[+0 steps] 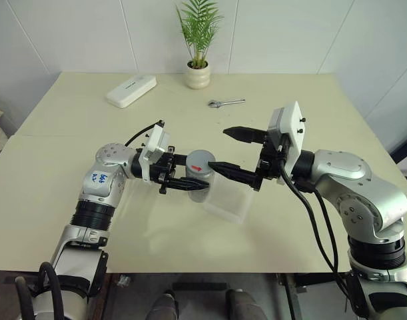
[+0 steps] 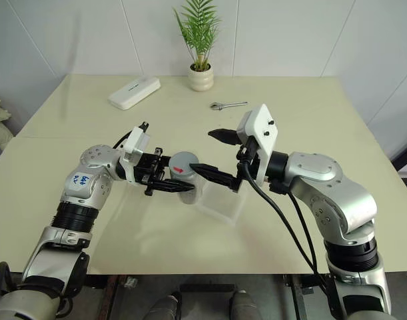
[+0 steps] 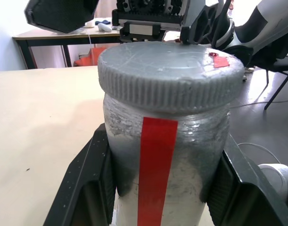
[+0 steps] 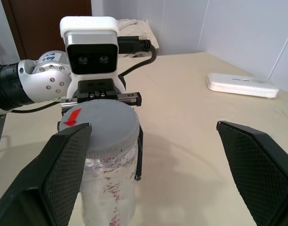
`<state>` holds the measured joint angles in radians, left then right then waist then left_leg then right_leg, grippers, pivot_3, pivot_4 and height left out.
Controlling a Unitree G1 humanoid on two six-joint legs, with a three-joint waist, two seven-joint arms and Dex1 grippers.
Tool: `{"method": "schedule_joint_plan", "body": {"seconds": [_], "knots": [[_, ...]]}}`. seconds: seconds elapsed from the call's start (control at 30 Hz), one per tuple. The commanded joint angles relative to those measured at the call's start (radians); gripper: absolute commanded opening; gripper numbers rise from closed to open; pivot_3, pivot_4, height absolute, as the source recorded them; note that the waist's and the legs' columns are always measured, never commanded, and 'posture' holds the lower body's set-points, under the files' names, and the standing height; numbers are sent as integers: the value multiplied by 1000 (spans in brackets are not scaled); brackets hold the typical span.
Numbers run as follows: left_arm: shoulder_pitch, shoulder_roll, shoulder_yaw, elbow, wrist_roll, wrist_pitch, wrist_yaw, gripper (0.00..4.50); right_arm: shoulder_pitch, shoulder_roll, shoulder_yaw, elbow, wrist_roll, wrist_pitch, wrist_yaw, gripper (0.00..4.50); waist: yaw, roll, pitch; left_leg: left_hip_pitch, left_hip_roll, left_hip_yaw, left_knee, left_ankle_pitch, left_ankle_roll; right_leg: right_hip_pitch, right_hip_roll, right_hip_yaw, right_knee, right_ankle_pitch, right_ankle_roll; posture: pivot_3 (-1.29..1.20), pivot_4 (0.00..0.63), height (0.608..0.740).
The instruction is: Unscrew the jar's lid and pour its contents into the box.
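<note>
My left gripper (image 1: 192, 181) is shut on the jar (image 3: 162, 160), a clear jar with a vertical red stripe, and holds it upright above the table. The gray lid (image 1: 199, 162) with its small red mark sits on the jar. My right gripper (image 1: 217, 148) is open wide at the lid's height. One finger lies close beside the lid's (image 4: 103, 123) rim, the other stands well off. The translucent box (image 1: 228, 201) rests on the table just to the right of and below the jar. Small reddish-brown specks, the contents (image 4: 113, 193), show through the jar wall.
At the table's far edge stand a white plant pot (image 1: 197, 76) and a white oblong device (image 1: 131, 91). A metal wrench (image 1: 226, 103) lies behind my right gripper. The table (image 1: 70, 147) is bare to the left and front.
</note>
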<state>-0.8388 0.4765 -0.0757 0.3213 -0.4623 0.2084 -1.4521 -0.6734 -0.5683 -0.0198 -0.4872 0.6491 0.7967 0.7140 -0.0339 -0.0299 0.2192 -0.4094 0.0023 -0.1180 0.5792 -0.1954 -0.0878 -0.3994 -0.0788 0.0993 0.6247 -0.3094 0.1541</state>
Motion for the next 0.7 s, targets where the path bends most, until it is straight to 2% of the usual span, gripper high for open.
{"method": "schedule_joint_plan", "body": {"seconds": [0.03,0.2,0.33,0.7], "knots": [[-18,-3,21,-16,-8,-10,1,1984,-25,4,-42,-65,47,19,-40,4474,0,0,0,0,0,0,0,0,0,0,0,0,0,0,0,0,150,740],[-24,-15,15,-8,-6,-13,-2,1984,-53,37,-35,-72,82,28,-81,4474,-1,0,0,0,0,0,0,0,0,0,0,0,0,0,0,0,150,740],[-35,-37,10,-4,-7,-19,-4,1984,-82,124,8,-64,112,44,-135,4474,-1,0,0,0,0,0,0,0,0,0,0,0,0,0,0,0,150,740],[-40,-62,10,-10,-6,-26,-4,1984,-106,211,133,-20,74,82,-178,4474,-1,0,0,0,0,0,0,0,0,0,0,0,1,0,0,0,150,740]]}}
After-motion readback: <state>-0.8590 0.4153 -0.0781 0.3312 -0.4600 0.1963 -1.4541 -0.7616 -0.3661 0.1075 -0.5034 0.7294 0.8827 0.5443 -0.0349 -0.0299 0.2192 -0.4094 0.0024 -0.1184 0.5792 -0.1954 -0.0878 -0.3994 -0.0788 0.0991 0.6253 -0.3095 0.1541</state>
